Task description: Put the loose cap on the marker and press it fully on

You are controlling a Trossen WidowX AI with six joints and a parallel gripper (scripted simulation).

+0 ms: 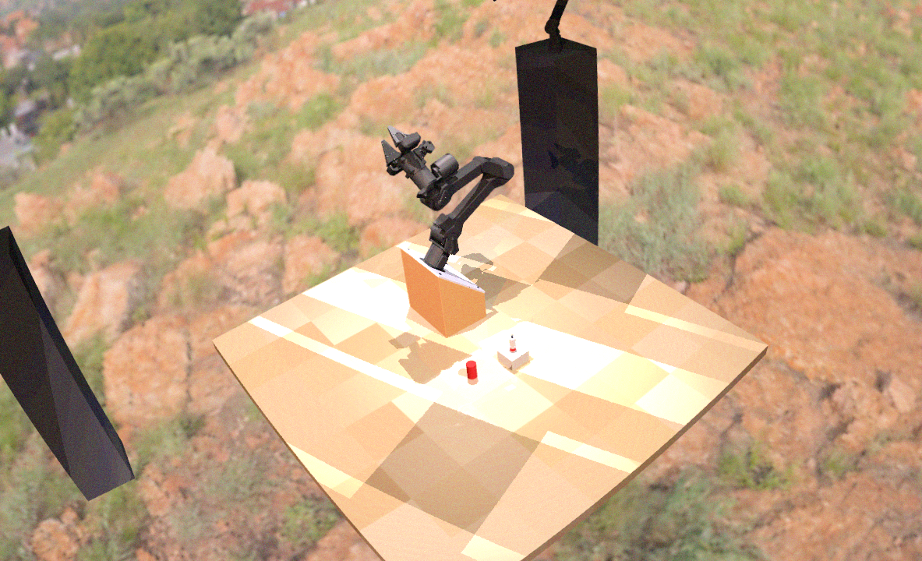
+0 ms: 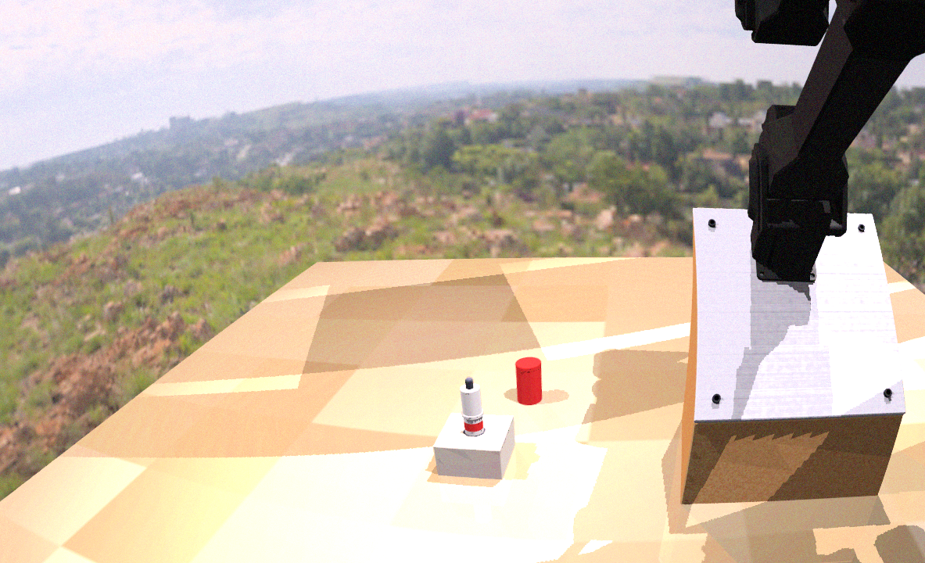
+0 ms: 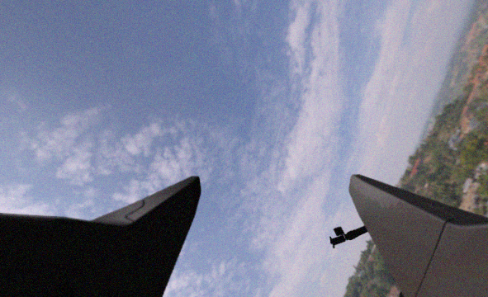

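The marker (image 1: 512, 343) (image 2: 471, 403) stands upright in the holder block (image 1: 513, 358) (image 2: 468, 460). It is white with a red band low down, and its dark tip is bare on top. The red cap (image 1: 471, 369) (image 2: 528, 381) stands upright on the table (image 1: 464, 453) (image 2: 242, 420), a short way from the block. My gripper (image 1: 388, 140) (image 3: 273, 183) is open and empty, raised high above the table and pointing up and away from the marker and cap. The wrist view shows only sky, hillside and a small dark object between the fingers.
An orange box with a white sloping top (image 1: 446, 301) (image 2: 731, 314) bears the arm's base, beside the marker and cap. Two dark pillars (image 1: 558, 132) (image 1: 38, 376) with other arms on them stand beyond the table's edges.
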